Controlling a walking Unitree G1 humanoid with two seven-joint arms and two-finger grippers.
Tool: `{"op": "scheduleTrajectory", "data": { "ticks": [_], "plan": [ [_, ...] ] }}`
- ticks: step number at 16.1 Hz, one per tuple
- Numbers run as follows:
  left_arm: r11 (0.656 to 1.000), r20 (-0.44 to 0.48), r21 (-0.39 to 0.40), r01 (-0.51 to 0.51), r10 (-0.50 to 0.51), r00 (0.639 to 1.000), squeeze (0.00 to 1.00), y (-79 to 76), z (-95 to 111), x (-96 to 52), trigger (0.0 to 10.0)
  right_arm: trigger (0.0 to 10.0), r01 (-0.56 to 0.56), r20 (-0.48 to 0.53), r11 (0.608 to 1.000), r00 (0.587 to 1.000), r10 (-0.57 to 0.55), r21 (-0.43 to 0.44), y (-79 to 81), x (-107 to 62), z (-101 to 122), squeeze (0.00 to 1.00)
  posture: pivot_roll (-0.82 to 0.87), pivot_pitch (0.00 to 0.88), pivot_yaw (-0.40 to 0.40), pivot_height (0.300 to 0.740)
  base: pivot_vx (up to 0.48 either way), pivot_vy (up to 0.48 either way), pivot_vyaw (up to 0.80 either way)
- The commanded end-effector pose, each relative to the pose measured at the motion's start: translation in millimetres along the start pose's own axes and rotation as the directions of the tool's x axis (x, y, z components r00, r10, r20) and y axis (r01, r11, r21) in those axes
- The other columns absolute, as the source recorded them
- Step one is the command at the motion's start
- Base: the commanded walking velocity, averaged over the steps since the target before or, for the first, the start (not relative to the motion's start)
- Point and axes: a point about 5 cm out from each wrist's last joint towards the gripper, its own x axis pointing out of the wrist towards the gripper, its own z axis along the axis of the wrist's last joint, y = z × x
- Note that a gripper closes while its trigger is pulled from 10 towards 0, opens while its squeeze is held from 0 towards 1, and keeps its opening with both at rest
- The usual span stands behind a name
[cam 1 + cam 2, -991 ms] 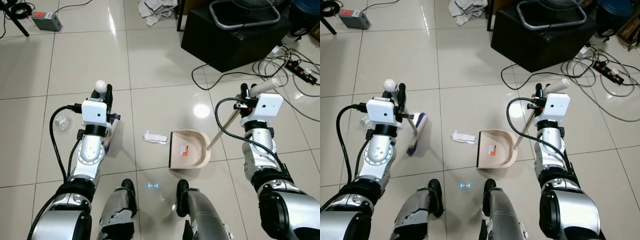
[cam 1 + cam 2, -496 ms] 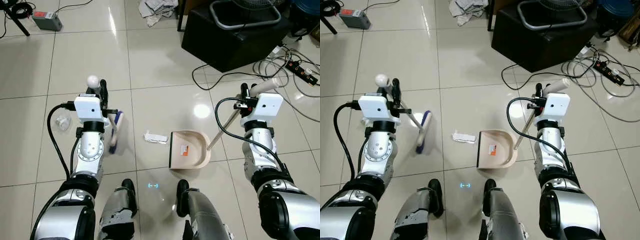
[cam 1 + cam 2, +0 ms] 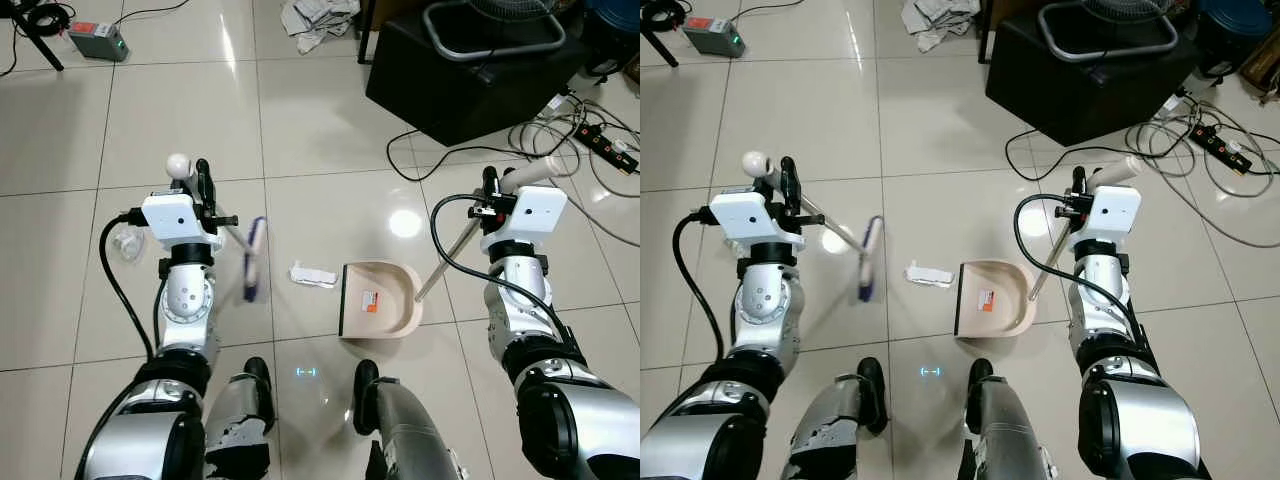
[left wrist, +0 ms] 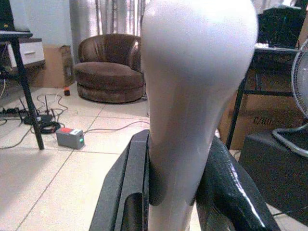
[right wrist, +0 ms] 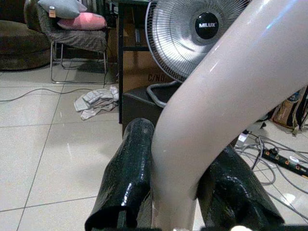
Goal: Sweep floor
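Left eye view shows the broom [image 3: 255,260] blurred just above the tiled floor [image 3: 320,130], its blue-edged head left of a crumpled white paper scrap [image 3: 313,275]. The left gripper [image 4: 173,192] is clamped on the broom's rounded white handle top, both black fingers [image 4: 226,187] pressing it. Just right of the scrap, near the robot's feet, the beige dustpan [image 3: 379,300] rests on the floor, mouth facing the scrap. Its long pale handle rises rightward into the right gripper [image 5: 178,192], closed around it. Farther off stand a black box [image 3: 470,75] carrying a fan base, tangled cables [image 3: 560,130] at right, crumpled cloth [image 3: 315,18] far, a clear cup [image 3: 124,243] at left
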Motion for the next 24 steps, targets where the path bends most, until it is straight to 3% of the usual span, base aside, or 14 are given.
{"op": "scheduleTrajectory", "data": {
  "ticks": [1, 9, 16, 24],
  "plan": [
    [0.999, -0.061, -0.044, -0.007, 0.005, 0.998, 0.00, -6.5, -9, -7.6, 10.0, 10.0, -0.005, -0.087, 1.000, 0.996, 0.004, -0.006, -0.3, -11.4, -16, 0.00, 0.05, 0.342, -0.038, 0.740, 0.000, 0.000, 0.00],
    [0.989, -0.085, -0.116, 0.092, -0.102, 0.991, 0.00, -28.3, -15, -23.3, 10.0, 10.0, 0.002, -0.089, 1.000, 0.996, -0.003, -0.012, -1.0, -10.3, -15, 0.00, 0.05, 0.330, -0.033, 0.740, 0.000, 0.000, 0.00],
    [0.976, -0.090, -0.196, 0.090, -0.110, 0.990, 0.00, -37.7, -14, -27.0, 10.0, 10.0, 0.005, -0.096, 1.000, 0.995, -0.006, -0.010, 0.4, -10.0, -16, 0.00, 0.06, 0.328, -0.032, 0.740, 0.000, 0.000, 0.00],
    [0.928, -0.070, -0.338, 0.158, -0.192, 0.979, 0.00, -49.3, -9, -26.1, 10.0, 10.0, 0.009, -0.108, 1.000, 0.994, -0.011, -0.014, 0.4, -10.1, -17, 0.00, 0.07, 0.322, -0.030, 0.740, 0.000, 0.000, 0.00]
  ]
}}
